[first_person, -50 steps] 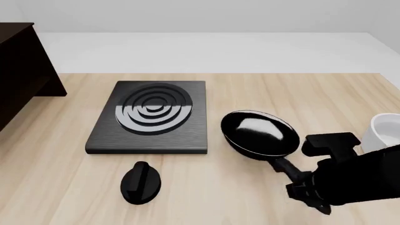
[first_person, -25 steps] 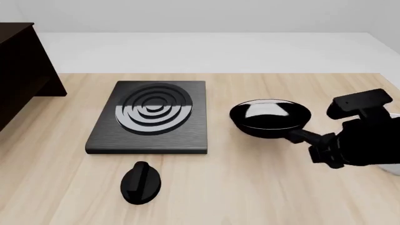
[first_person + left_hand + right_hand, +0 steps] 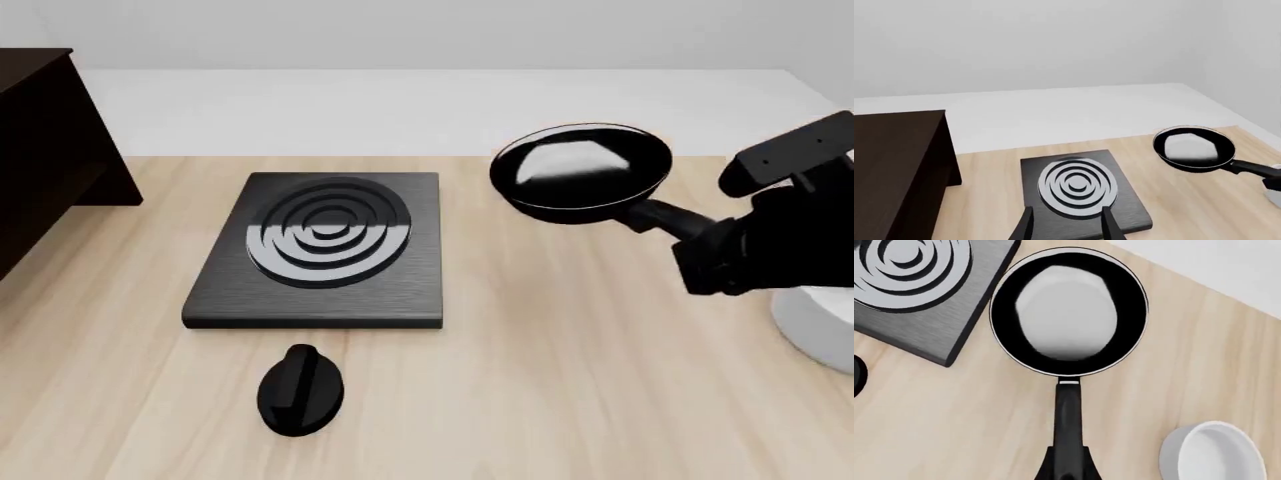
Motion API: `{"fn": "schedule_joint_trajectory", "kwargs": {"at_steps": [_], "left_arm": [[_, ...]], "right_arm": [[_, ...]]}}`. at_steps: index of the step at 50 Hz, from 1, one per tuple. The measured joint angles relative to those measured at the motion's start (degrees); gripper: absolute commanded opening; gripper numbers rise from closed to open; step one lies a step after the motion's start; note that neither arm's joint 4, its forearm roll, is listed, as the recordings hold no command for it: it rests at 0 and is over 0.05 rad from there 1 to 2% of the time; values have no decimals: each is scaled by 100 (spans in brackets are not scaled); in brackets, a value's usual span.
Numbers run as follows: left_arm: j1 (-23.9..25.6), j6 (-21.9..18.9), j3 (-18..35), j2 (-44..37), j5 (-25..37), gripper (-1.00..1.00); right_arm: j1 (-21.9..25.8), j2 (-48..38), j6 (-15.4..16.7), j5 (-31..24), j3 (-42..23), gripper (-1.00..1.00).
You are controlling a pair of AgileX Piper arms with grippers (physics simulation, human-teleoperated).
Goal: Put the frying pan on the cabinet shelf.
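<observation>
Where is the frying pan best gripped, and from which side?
By the long straight handle, from its free end, as the right gripper does now. The handle sticks out toward the right arm; the round frying pan body looks too wide for the jaws.

wall (image 3: 1041, 45): plain white | floor (image 3: 441, 110): pale grey | table (image 3: 534, 380): light wood grain

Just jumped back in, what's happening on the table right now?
The right gripper holds the frying pan by its handle, lifted above the table to the right of the stove plate. The cabinet stands at the far left, nothing on it yet. The left gripper hangs open and empty over the stove plate.
</observation>
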State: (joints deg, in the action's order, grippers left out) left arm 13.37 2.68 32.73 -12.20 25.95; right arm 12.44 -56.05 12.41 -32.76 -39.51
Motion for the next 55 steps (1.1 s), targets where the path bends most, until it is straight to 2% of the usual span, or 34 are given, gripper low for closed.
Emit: {"fn": "schedule_joint_trajectory", "kwargs": {"at_steps": [15, 24, 26, 38, 49, 55], "left_arm": [[87, 218, 40, -56, -32, 100], [194, 635, 226, -251, -15, 100], [230, 821, 290, -352, -13, 100], [850, 2635, 355, -1160, -303, 100], [1241, 3771, 511, -1679, -450, 100], [1428, 4384, 507, -1772, -599, 100]], "right_arm": [[196, -433, 92, -206, -1182, -100], [461, -805, 72, -418, -2010, -100], [522, -889, 72, -469, -2193, -100], [970, -1325, 60, -727, -3217, -100], [1598, -1819, -21, -751, -3871, -100], [1930, -2081, 47, -689, -4169, -100]]}}
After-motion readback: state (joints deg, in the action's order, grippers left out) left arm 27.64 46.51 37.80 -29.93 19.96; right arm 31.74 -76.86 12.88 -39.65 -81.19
